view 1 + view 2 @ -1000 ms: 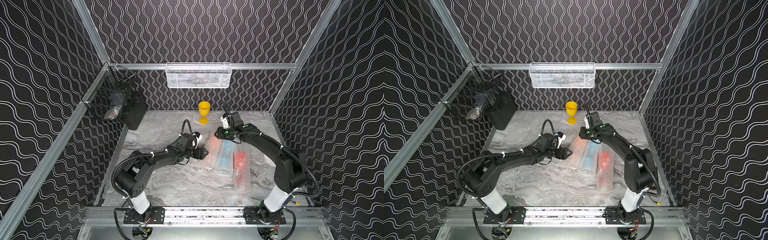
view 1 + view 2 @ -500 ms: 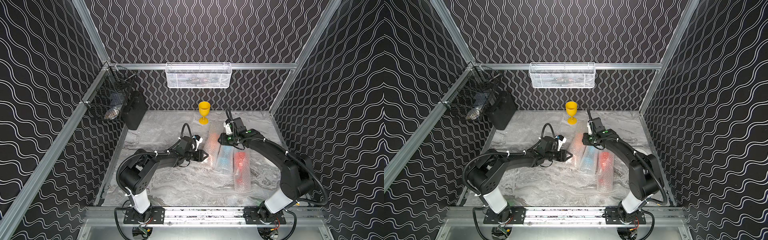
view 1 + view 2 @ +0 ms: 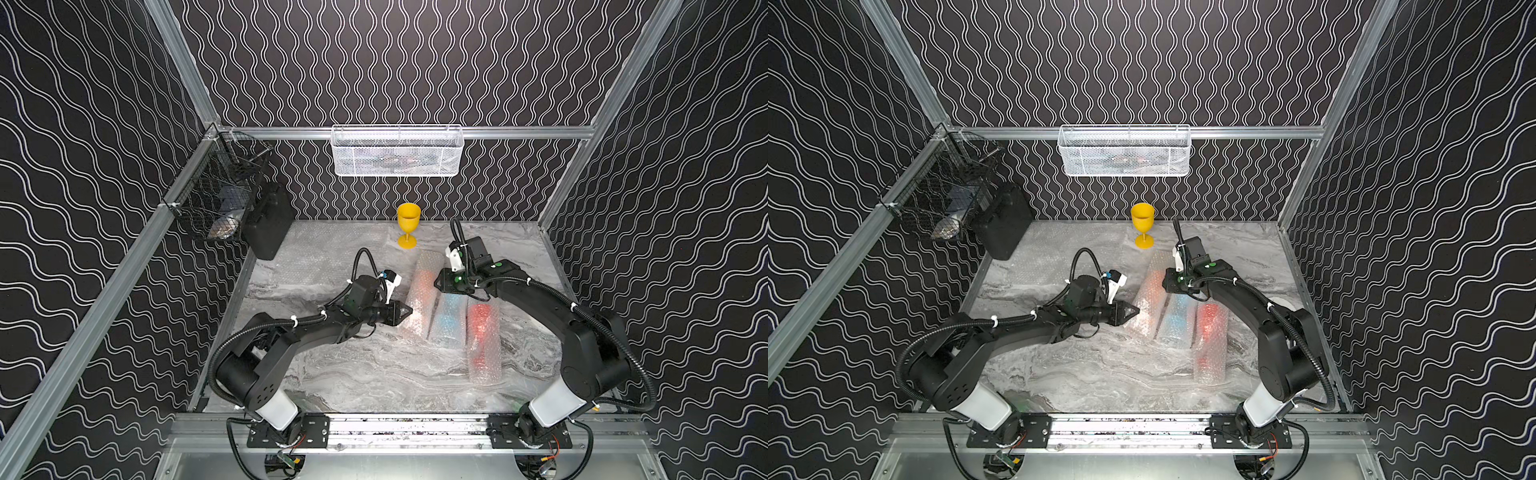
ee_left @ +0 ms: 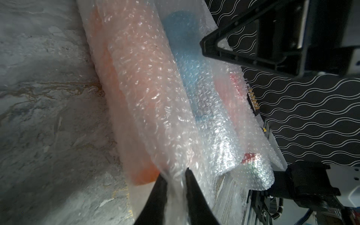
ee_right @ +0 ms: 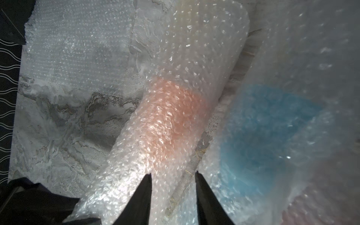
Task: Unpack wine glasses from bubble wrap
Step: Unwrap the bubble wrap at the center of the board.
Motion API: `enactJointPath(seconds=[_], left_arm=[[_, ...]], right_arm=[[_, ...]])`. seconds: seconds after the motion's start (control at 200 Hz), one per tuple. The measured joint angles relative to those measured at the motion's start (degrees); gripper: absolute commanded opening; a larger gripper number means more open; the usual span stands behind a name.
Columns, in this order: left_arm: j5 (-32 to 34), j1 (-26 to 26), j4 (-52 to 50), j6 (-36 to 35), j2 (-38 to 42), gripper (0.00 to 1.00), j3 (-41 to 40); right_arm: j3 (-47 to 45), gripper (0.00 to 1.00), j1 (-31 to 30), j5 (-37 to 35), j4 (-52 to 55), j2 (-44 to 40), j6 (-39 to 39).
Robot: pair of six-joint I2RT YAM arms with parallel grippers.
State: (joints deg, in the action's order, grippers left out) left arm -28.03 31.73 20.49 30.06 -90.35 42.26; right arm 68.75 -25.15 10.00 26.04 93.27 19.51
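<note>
Lying in the left hand [image 4: 175, 172] (pinched) is bubble wrap [image 4: 155, 97].

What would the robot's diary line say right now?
left gripper: pinching wrap edge of orange tube | right gripper: open over same tube | yellow goblet: unwrapped, upright

Yellow glass [image 3: 409, 224] upright at back; 3 bubble-wrap tubes [image 3: 448, 320] (orange, blue, red) lying adj.

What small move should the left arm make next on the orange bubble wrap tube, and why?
The left gripper should probably pull gently toward its own side to unroll. Its jaws pinch a loose edge of the orange bubble wrap tube, and the right gripper stands open over that tube, able to steady it.
</note>
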Motion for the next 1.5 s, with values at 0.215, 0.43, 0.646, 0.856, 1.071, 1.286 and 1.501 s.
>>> enactJointPath(seconds=[0.215,0.43,0.646,0.856,1.071,1.286,1.501], left_arm=[[0.9,2.8,-0.5,0.3,3.3,0.19,-4.1],[3.4,7.6,-1.4,1.7,8.3,0.19,-7.9],[7.4,11.8,-4.4,1.7,12.3,0.17,-7.7],[9.5,14.3,-5.3,1.9,12.3,0.17,-7.2],[10.0,15.1,-5.0,1.9,10.1,0.29,-5.0],[11.5,15.2,-5.1,1.9,8.8,0.56,-3.7],[16.0,15.2,-9.5,1.4,13.8,0.67,-3.2]], right_arm=[[-1.8,0.39,-0.7,3.2,0.0,0.3,1.0],[-4.4,0.39,-3.7,5.5,-1.7,2.2,2.2],[-4.7,0.39,-6.1,7.6,-5.8,5.1,3.5],[-4.4,0.39,-6.7,11.8,-8.8,7.1,3.8],[-2.7,0.43,-6.7,9.7,-5.2,5.4,2.1],[-2.0,0.43,-5.1,7.8,-2.4,2.4,0.8],[-0.7,0.45,-5.0,8.5,-1.3,2.4,0.2]])
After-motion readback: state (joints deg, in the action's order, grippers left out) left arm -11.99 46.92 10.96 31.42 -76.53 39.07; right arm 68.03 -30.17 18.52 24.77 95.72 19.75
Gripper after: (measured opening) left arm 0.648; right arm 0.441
